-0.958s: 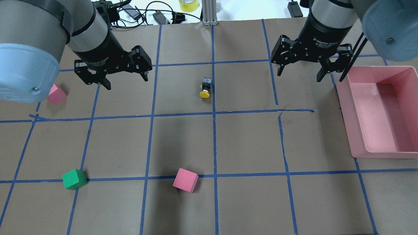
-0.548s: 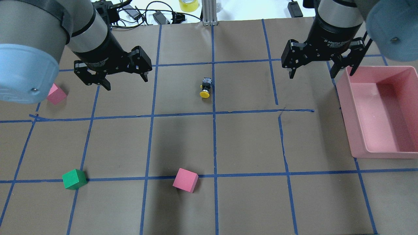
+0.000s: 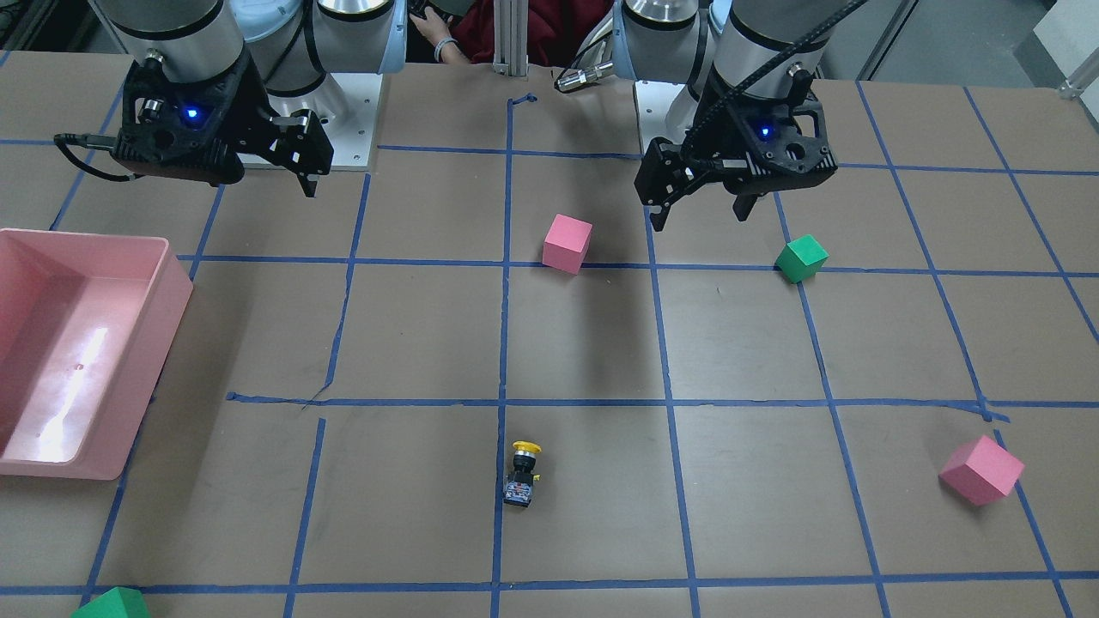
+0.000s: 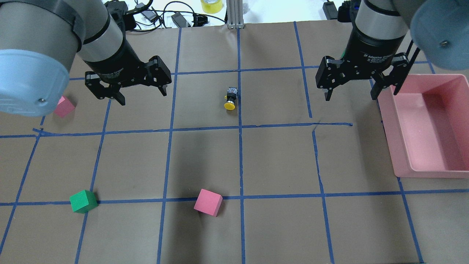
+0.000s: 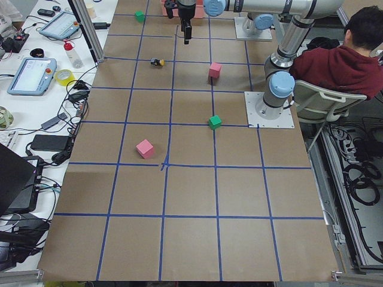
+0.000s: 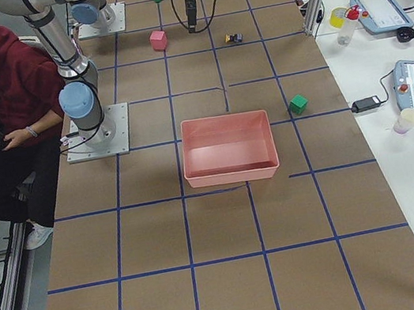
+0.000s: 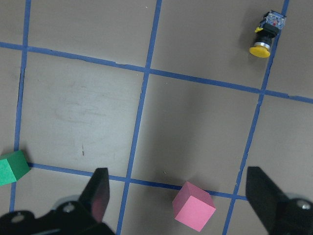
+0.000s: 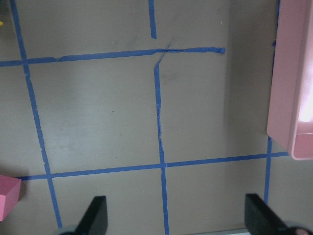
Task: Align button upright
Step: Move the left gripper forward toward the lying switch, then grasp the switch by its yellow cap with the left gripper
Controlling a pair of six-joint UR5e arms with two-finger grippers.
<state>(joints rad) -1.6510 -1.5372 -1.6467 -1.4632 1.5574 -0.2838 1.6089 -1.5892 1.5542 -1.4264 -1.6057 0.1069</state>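
left claw (image 4: pixel 142 96): black, two fingers apart, empty, above the brown paper-covered desk (image 4: pixel 278 157).
right claw (image 4: pixel 349 97): black, fingers apart, empty.
yellow-capped black push-button (image 4: pixel 231 99): on its side between both claws, at 3 o'clock from the left claw in the overhead view, cap toward 6 o'clock.
pink plastic bin (image 4: pixel 388 121): 3 o'clock of the right claw.

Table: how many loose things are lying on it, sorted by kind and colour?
Pink blocks: 2
Green blocks: 2
Pink tub: 1
Button: 1
Total: 6
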